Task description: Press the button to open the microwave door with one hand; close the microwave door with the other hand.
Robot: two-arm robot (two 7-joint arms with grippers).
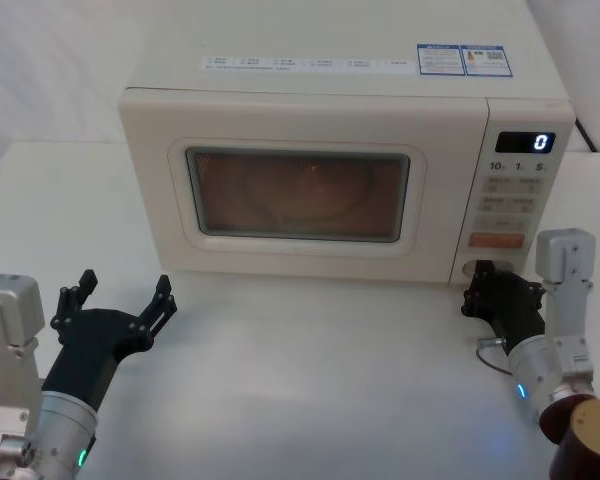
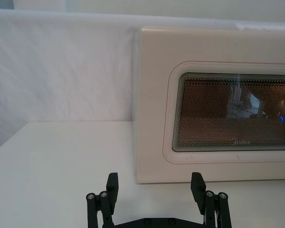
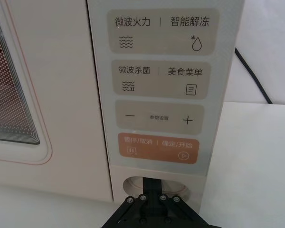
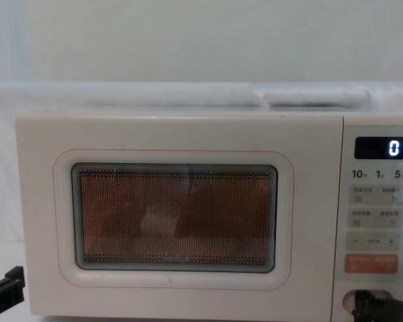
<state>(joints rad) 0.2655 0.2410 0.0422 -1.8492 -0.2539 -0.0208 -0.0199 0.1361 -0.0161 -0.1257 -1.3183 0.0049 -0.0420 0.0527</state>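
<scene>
The microwave door (image 1: 300,195) is flush with the cream body, and its dark window glows orange inside. The door also fills much of the chest view (image 4: 174,225) and the left wrist view (image 2: 154,104). The wide cream button (image 3: 130,184) sits at the foot of the control panel, below the orange key (image 3: 156,148). My right gripper (image 3: 152,183) is shut, with its black tip against the button's middle; the head view shows it at the panel's lower corner (image 1: 480,278). My left gripper (image 1: 125,290) hovers open over the table in front of the door's left end, apart from it.
The microwave stands on a white table (image 1: 310,380) against a white backdrop. Its display (image 1: 525,142) reads 0. A black power cord (image 3: 251,71) runs behind its right side. There is bare table in front of the door and to the left (image 2: 61,156).
</scene>
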